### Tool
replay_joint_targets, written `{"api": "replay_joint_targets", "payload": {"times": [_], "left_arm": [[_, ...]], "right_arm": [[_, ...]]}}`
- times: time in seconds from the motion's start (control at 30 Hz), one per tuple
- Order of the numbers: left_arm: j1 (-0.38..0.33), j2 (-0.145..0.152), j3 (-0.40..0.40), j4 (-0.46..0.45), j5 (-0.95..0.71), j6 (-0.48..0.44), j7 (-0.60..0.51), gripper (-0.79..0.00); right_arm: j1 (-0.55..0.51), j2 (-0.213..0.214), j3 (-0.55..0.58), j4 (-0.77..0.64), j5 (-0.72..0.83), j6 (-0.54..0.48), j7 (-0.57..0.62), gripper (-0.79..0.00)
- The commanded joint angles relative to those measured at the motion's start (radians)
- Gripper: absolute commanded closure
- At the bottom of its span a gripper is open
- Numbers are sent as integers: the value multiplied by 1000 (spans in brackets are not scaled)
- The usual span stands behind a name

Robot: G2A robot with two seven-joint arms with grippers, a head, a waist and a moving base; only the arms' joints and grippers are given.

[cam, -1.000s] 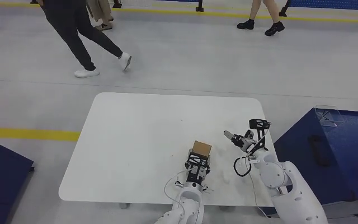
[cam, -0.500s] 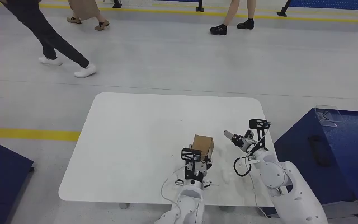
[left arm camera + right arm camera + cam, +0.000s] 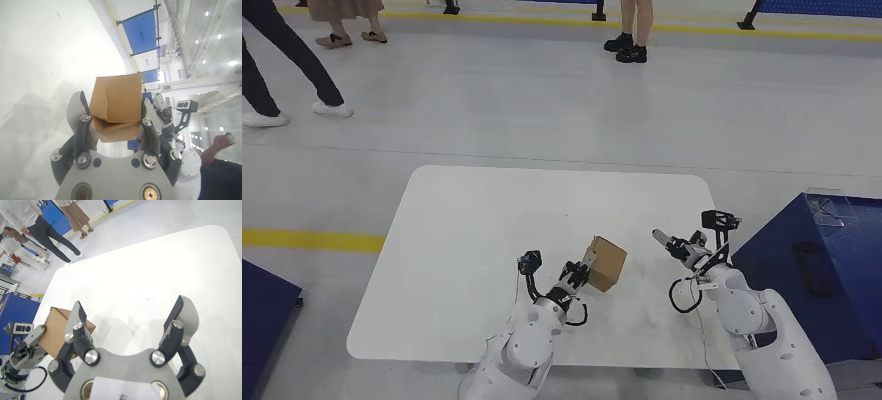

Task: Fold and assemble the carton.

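A small brown carton [image 3: 605,262] is held tilted above the white table [image 3: 482,230], near its front edge. My left gripper [image 3: 580,274] is shut on the carton [image 3: 117,106], with one finger on each side wall [image 3: 84,106]. A loose flap gapes at the end nearest the wrist. To the carton's right, my right gripper [image 3: 666,241] stands open and apart from it. Nothing lies between its fingers [image 3: 79,313]. The right wrist view shows the carton [image 3: 54,330] beside the left gripper's finger [image 3: 36,334].
The table's right edge lies just beyond the right arm. A dark blue cabinet [image 3: 822,270] stands off the table's right side. People walk on the floor behind the table.
My left arm has swung out to the left and turned the carton, which now sits tilted and slightly farther right. My right gripper has shifted a little to the right.
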Motion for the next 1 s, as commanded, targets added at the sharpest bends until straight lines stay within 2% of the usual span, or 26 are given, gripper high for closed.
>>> {"api": "replay_joint_targets", "payload": {"times": [0.0, 0.03, 0.13, 0.23, 0.33, 0.47, 0.5, 0.53, 0.63, 0.67, 0.7, 0.83, 0.97], "left_arm": [[-9, -1, 1, 40, -44, -14, -17, -594], [-12, -2, 2, 57, -62, -21, -24, -785], [-15, -2, 6, 91, -74, -14, -20, -785], [4, 2, 1, 77, -73, -14, 0, -785], [61, 12, -4, -9, -7, -1, 43, -785], [157, 27, 0, -185, 156, 59, 150, -785], [172, 29, 10, -218, 213, 93, 174, -616], [178, 30, 20, -242, 255, 123, 184, -413], [141, 33, 45, -242, 401, 243, 159, -246], [103, 35, 62, -218, 484, 303, 104, -151], [68, 36, 73, -209, 544, 346, 64, -3], [-27, 36, 83, -160, 642, 459, -90, 0], [-94, 32, 111, -91, 741, 539, -177, 0]], "right_arm": [[0, 0, -2, 1, -3, 0, 1, -785], [0, 0, -2, 1, -3, 0, 1, -785], [0, 0, -2, 1, -3, 0, 1, -785], [0, 0, -2, 1, -3, 0, 1, -785], [0, 0, -2, 1, -3, 0, 1, -785], [-15, 1, -9, 2, -51, -37, -8, -785], [-20, 1, -14, 2, -68, -44, -15, -785], [-24, 1, -22, 1, -86, -54, -18, -785], [-37, 1, -44, 5, -152, -83, -35, -785], [-41, 1, -53, 6, -173, -92, -39, -785], [-44, 0, -61, 7, -187, -101, -41, -785], [-60, 0, -88, 0, -249, -136, -26, -785], [-69, -2, -104, 0, -281, -143, -30, -785]]}}
